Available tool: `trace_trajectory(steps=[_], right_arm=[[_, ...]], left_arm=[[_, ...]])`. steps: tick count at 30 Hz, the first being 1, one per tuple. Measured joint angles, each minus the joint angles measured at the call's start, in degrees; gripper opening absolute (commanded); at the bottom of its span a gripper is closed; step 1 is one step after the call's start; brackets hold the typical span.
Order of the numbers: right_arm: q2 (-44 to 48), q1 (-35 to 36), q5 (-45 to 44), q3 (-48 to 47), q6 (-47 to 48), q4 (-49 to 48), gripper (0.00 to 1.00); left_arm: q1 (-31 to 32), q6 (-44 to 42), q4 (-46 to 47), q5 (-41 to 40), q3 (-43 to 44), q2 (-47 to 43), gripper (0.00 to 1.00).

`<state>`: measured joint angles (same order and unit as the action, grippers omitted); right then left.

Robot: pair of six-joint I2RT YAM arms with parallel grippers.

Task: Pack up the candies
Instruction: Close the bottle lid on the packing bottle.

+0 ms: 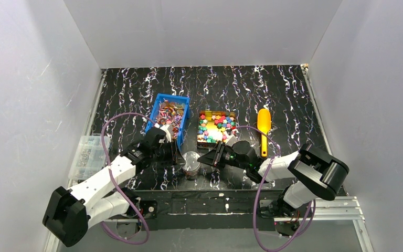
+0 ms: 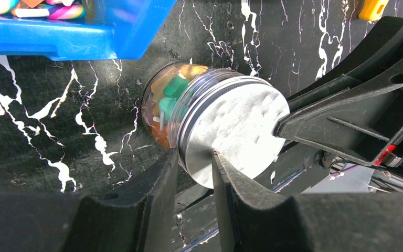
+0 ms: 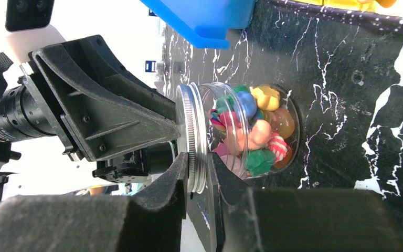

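Note:
A clear jar (image 1: 191, 167) packed with mixed candies (image 3: 252, 131) stands on the table between my two grippers, under a silver screw lid (image 2: 236, 126). My left gripper (image 1: 178, 155) pinches the lid's rim from the left; in the left wrist view the gripper (image 2: 195, 164) has one finger on the lid's face and one at the lid's edge. My right gripper (image 1: 210, 157) pinches the lid's rim (image 3: 191, 131) from the right, and its jaws (image 3: 197, 170) sit tight on either side. More flat wrapped candies (image 1: 170, 113) and chunky candies (image 1: 218, 125) lie behind.
The blue bin (image 1: 152, 114) of wrapped sweets stands just behind the left gripper. A yellow-rimmed tray (image 1: 199, 137) of chunky sweets is behind the right gripper. A yellow scoop (image 1: 264, 128) lies right of the tray. A clear plastic box (image 1: 86, 155) sits at the table's left edge.

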<state>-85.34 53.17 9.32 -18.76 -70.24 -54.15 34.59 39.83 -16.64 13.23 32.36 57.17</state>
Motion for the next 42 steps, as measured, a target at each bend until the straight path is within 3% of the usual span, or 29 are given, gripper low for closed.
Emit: trace_trajectory(steps=[7, 12, 27, 42], right_arm=[[0.00, -0.31, 0.02, 0.02, 0.09, 0.55, 0.33], [0.74, -0.33, -0.17, 0.11, 0.22, 1.36, 0.40], [11.06, -0.44, -3.41, -1.53, 7.65, 17.11, 0.47], [6.47, 0.55, -3.63, -6.91, 12.59, 24.26, 0.47]], left_arm=[[-0.04, -0.22, 0.44, 0.59, 0.00, 0.94, 0.27], [-0.07, -0.22, 0.72, 0.94, 0.00, 1.55, 0.27], [-0.28, -0.31, 1.49, 1.44, 0.00, 3.04, 0.28], [-0.31, -1.68, 0.66, 2.58, 1.03, 4.63, 0.32]])
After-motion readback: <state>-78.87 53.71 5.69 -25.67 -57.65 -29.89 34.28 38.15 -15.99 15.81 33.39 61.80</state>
